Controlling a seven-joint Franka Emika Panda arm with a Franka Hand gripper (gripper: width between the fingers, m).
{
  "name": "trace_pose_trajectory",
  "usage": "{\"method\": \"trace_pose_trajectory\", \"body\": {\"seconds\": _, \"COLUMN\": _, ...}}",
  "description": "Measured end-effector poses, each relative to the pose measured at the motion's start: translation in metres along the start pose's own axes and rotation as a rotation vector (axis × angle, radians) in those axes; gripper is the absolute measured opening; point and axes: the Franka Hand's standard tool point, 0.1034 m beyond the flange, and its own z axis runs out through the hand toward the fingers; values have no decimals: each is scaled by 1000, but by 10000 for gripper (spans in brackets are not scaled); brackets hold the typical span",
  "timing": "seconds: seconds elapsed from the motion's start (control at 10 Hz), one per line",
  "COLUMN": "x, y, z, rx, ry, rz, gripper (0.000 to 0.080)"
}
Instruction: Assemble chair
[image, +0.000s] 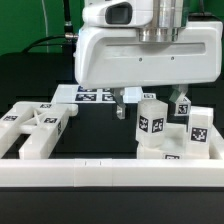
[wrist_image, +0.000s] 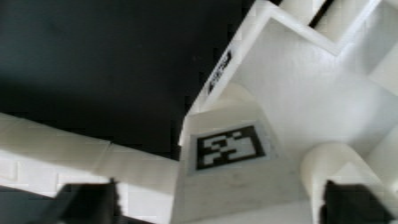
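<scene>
Nearest the exterior camera, a long low white border rail (image: 100, 178) is seen running across the front. Behind it, the black table (image: 100, 135) is seen with loose chair parts laid on it.

At the exterior view's left, a flat open frame piece (image: 35, 125) is laid down, with tags visible on its bars. It is well apart from the other parts.

At the exterior view's right, chunky white blocks are grouped together. A tagged block (image: 152, 128) is stood upright. A second tagged block (image: 197, 132) is placed just beside it, toward the exterior view's right. A lower white part (image: 170, 155) is seen at their foot. How these parts are joined cannot be told.

The gripper (image: 150, 106) is positioned over this group, with one finger on each side of the tagged block's top.

In the wrist view, the tagged block (wrist_image: 222, 148) is seen between the two dark fingers (wrist_image: 80, 203) of the gripper (wrist_image: 222, 205). The jaws are spread around the block. Contact of the pads with its sides is not resolved, but the claw is open, not grasping.

Farthest back, the marker board (image: 90, 95) is seen lying flat on the table, to the exterior view's left of the fingers.
</scene>
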Motion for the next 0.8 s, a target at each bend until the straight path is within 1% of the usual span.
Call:
{"method": "trace_pose_trajectory", "body": {"seconds": 0.1, "x": 0, "y": 0, "z": 0, "rx": 0, "ry": 0, "rz": 1, "gripper": 388}}
{"method": "trace_pose_trajectory", "body": {"seconds": 0.2, "x": 0, "y": 0, "z": 0, "rx": 0, "ry": 0, "rz": 34, "gripper": 289}}
{"method": "trace_pose_trajectory", "body": {"seconds": 0.4, "x": 0, "y": 1, "z": 0, "rx": 4, "ry": 0, "rz": 61, "gripper": 289}}
{"method": "trace_pose_trajectory", "body": {"seconds": 0.5, "x": -1, "y": 3, "z": 1, "rx": 18, "ry": 3, "rz": 191, "gripper": 289}}
{"method": "trace_pose_trajectory", "body": {"seconds": 0.8, "x": -2, "y": 4, "z": 1, "rx": 23, "ry": 1, "rz": 498, "gripper": 289}}
